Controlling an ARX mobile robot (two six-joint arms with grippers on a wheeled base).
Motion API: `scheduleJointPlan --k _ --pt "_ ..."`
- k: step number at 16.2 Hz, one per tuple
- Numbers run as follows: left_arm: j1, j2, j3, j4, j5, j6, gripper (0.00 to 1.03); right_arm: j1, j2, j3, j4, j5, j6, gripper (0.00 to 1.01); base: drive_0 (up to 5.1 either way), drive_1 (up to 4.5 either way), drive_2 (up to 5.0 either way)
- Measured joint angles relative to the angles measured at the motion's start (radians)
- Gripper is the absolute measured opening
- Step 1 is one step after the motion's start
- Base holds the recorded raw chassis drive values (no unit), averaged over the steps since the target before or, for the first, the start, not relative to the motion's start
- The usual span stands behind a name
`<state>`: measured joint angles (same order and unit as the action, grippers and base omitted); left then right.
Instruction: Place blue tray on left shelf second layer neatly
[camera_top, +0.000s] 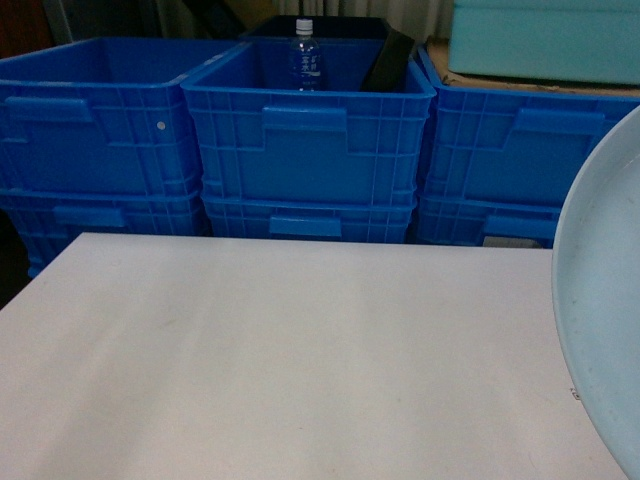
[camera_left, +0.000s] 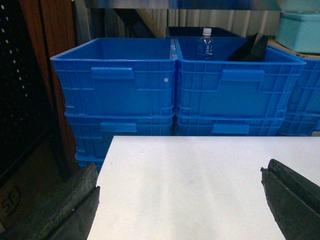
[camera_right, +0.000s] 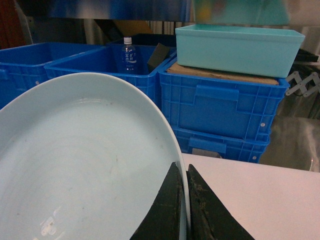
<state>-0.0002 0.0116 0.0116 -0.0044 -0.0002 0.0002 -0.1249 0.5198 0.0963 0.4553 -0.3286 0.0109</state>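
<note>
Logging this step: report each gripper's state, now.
Left gripper: open, holding nothing.
Right gripper: shut on the rim of the blue tray.

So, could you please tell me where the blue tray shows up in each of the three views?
Head: the blue tray fills the right edge, cut off by the frame.
Left wrist: not in view.
Right wrist: it fills the lower left, its rim pinched by the right end effector.
Shared landmark: the water bottle standing in a blue crate.
</note>
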Motion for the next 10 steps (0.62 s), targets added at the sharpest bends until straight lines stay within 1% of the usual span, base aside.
scheduleJointPlan --k 1,2,3,10 --pt "0.000 0.000 0.000 0.000 0.000 0.000 0.98 0.005 0.000 -0.003 0.003 0.000 -0.002 0.02 0.0 0.00 0.0" --pt "0.000 0.000 0.000 0.000 0.000 0.000 0.98 0.019 -0.005 -0.005 0.006 0.024 -0.005 0.02 0.0 0.00 0.0" --pt "0.000 0.000 0.000 0.000 0.000 0.000 0.98 0.027 -0.007 -0.007 0.005 0.036 -0.008 0.02 0.0 0.00 0.0" --pt "0.000 0.000 0.000 0.000 0.000 0.000 0.98 0.027 -0.007 -0.007 0.005 0.040 -0.008 0.02 -0.1 -0.09 -0.1"
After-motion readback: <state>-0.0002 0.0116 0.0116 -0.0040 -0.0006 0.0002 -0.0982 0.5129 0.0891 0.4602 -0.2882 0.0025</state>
